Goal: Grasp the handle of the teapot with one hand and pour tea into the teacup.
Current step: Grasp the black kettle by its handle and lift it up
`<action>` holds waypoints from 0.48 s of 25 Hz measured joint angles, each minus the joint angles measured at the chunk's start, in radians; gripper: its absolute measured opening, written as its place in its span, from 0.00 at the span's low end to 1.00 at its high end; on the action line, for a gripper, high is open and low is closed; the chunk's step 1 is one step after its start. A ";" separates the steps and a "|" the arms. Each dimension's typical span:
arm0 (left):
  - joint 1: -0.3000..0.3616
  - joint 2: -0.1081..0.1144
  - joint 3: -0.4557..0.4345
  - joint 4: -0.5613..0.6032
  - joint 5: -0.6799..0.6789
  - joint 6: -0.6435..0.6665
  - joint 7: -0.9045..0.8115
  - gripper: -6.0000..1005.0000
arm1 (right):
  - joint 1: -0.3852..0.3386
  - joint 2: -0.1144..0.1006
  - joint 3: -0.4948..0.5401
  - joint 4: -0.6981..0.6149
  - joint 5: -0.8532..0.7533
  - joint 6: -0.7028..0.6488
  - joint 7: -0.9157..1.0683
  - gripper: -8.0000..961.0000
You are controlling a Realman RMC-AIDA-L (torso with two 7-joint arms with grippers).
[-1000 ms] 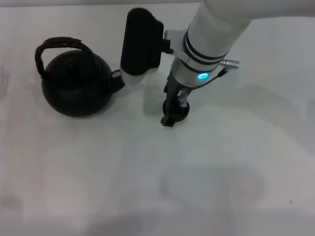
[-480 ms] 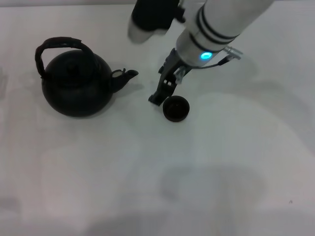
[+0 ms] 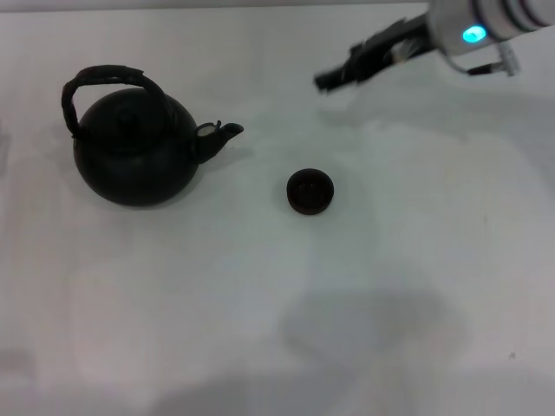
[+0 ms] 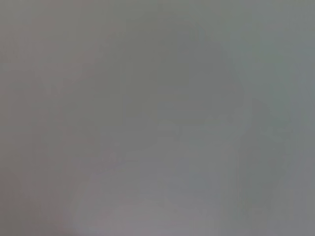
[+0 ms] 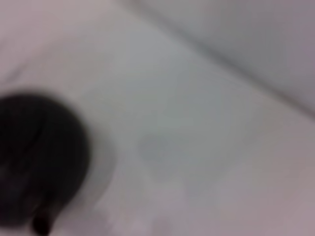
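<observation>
The teapot (image 3: pixel 132 154) stands upright on the desk (image 3: pixel 277 303), spout toward the teacup (image 3: pixel 310 191), which sits apart. The right hand (image 3: pixel 334 80) is raised beyond the teacup; its finger state cannot be determined, and the left hand is not in view. The teapot is probably heavy and rigid, so grasp the handle (image 3: pixel 104 78) at its arched top.

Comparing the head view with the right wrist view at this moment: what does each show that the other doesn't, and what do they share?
Only the head view shows the teacup standing apart from the teapot's spout, the arched handle untouched, and the right gripper in the air beyond the cup, near the far right of the table. Only the right wrist view shows a blurred close-up of a dark round shape, probably the teapot. Both share the white table and that teapot. The left gripper appears in neither.
</observation>
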State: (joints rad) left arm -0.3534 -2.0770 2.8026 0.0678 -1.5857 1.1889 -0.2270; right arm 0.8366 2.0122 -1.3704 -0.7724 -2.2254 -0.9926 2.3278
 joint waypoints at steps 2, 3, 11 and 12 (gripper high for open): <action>0.001 0.000 0.000 -0.001 0.001 0.001 0.000 0.81 | -0.062 0.002 0.125 -0.011 0.092 0.014 -0.090 0.89; 0.002 0.000 0.000 -0.001 0.002 0.001 0.000 0.81 | -0.096 0.002 0.180 -0.013 0.158 0.021 -0.141 0.89; 0.004 0.002 0.006 -0.005 0.006 0.009 0.000 0.81 | -0.332 0.000 0.486 0.165 0.990 -0.030 -0.679 0.88; 0.004 0.002 0.007 -0.006 0.006 0.009 0.000 0.81 | -0.347 0.000 0.505 0.211 1.091 -0.060 -0.761 0.88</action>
State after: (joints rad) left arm -0.3490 -2.0754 2.8093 0.0622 -1.5802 1.1982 -0.2270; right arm 0.4893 2.0126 -0.8653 -0.5613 -1.1345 -1.0530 1.5668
